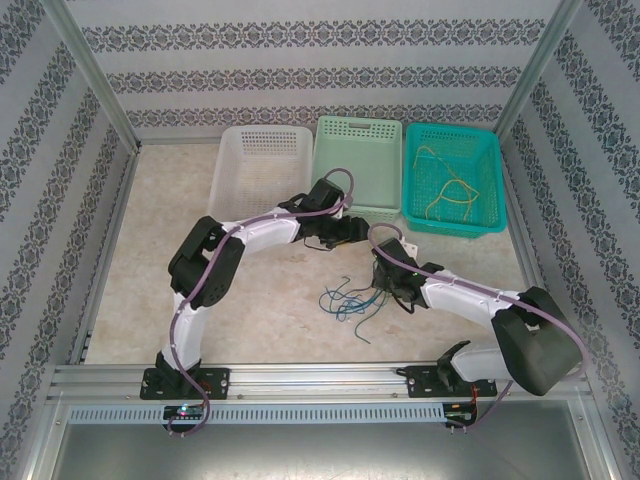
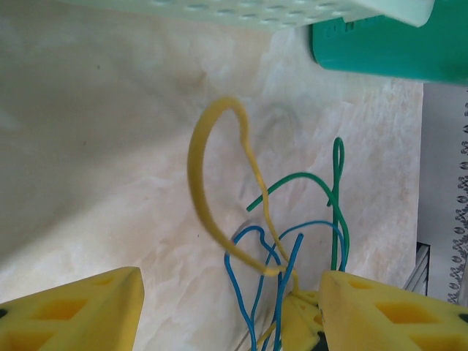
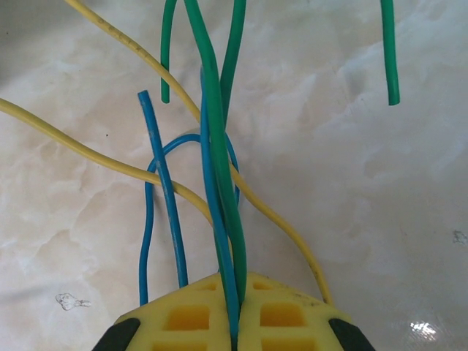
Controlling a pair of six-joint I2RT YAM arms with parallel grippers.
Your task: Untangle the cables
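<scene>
- The cables (image 1: 345, 300) are a loose blue, green and yellow tangle mid-surface (image 1: 170, 260), touching the right pincer (image 3: 235, 325).
- The right pincer is clamped tight on a blue and a green strand. Both run pretty much straight out from the fingertips, long axis in line with the pincer.
- A yellow strand (image 3: 146, 172) cuts across those two on a diagonal, upper left to lower right in the right wrist view.
- The left pincer (image 2: 227, 314) stands wide, with nothing pinched. Ahead of it a yellow loop (image 2: 208, 183) arches up toward the baskets, and a green hairpin (image 2: 337, 157) points the same way.
- From the top view, the free ends fan out leftward and toward the near edge.
- Room: there's lots of bare surface left of the tangle and a strip on the near side.
- The far edge is lined by the white basket (image 1: 225, 170), green basket (image 1: 358, 123) and teal basket (image 1: 455, 230).
- The teal basket has yellow strands (image 1: 450, 190) inside.
</scene>
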